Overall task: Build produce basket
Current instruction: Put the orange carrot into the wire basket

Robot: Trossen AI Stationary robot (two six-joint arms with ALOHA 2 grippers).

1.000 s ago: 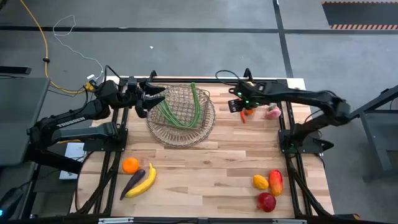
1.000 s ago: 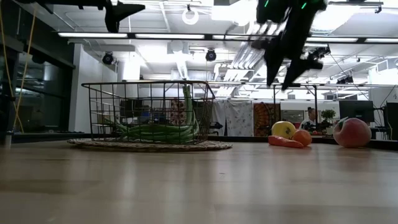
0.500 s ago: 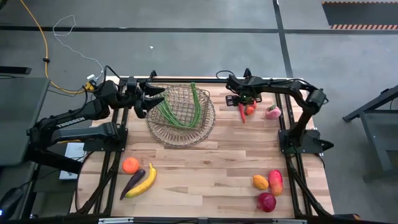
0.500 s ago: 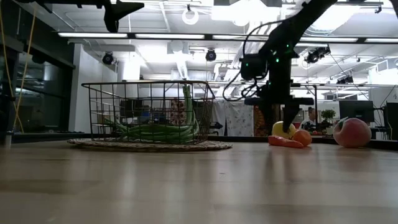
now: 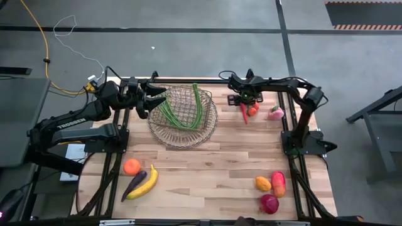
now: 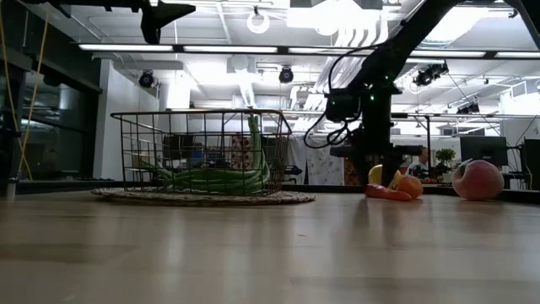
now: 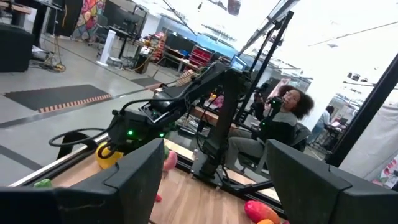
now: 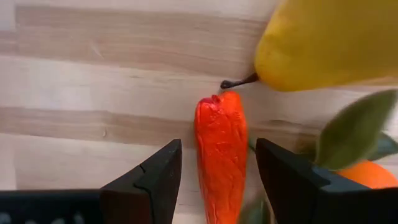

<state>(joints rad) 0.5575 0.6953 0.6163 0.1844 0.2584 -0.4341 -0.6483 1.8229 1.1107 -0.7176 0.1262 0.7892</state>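
One red chilli (image 8: 220, 163) lies between the parted, empty fingers of the right claw (image 8: 217, 180); next: close, lift, carry to the rectangular wire-mesh basket (image 5: 183, 135).

Left claw (image 5: 156, 95) waits open, empty, beside the basket.

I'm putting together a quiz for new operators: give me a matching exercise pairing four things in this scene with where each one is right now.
Things:
1. green beans
2. red chilli
3. banana
4. left claw

Places:
A. on the table between the right claw's open fingers
B. inside the wire basket
C. raised above the basket's edge, open and empty
D. on the table beside the purple eggplant and the orange

Pairs: 1-B, 2-A, 3-D, 4-C
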